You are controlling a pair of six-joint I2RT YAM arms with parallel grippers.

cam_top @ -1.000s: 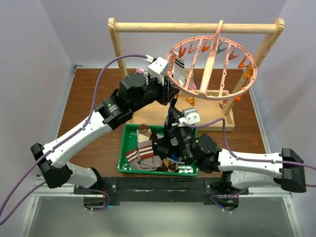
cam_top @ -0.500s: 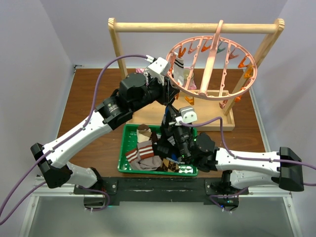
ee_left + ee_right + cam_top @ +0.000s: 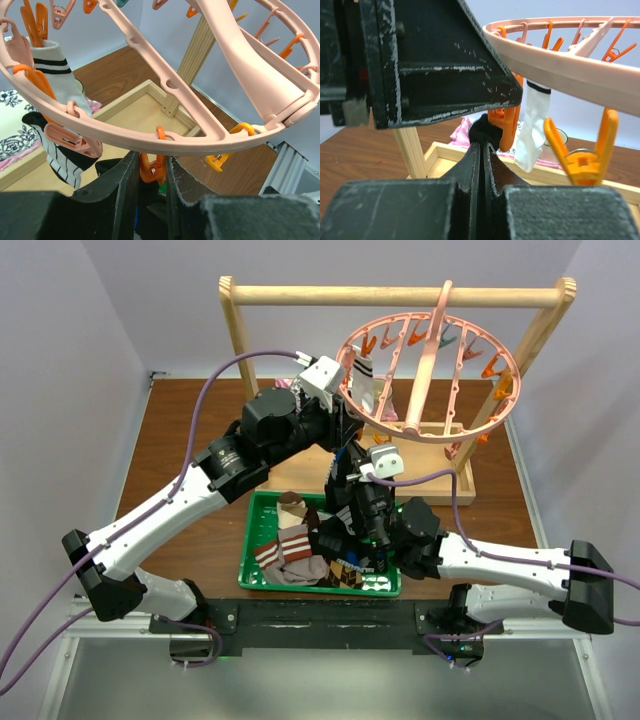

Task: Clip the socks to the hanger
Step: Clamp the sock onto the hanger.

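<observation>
Socks (image 3: 297, 545) lie piled in a green tray (image 3: 246, 545) on the worktop (image 3: 180, 440). The left gripper (image 3: 151, 159) squeezes an orange clip (image 3: 150, 172) on the near rim of the pink hanger (image 3: 200, 141). Just under that clip, the right gripper (image 3: 482, 146) is pinched tight on a black sock (image 3: 485, 131). A white striped sock (image 3: 55, 75) hangs clipped nearby.

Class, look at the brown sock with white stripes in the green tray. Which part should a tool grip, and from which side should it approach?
Probably best: pinch the striped sock across its white-striped band, coming straight down from above. It lies uppermost at the left of the green tray, whose raised walls would block a sideways approach.
</observation>
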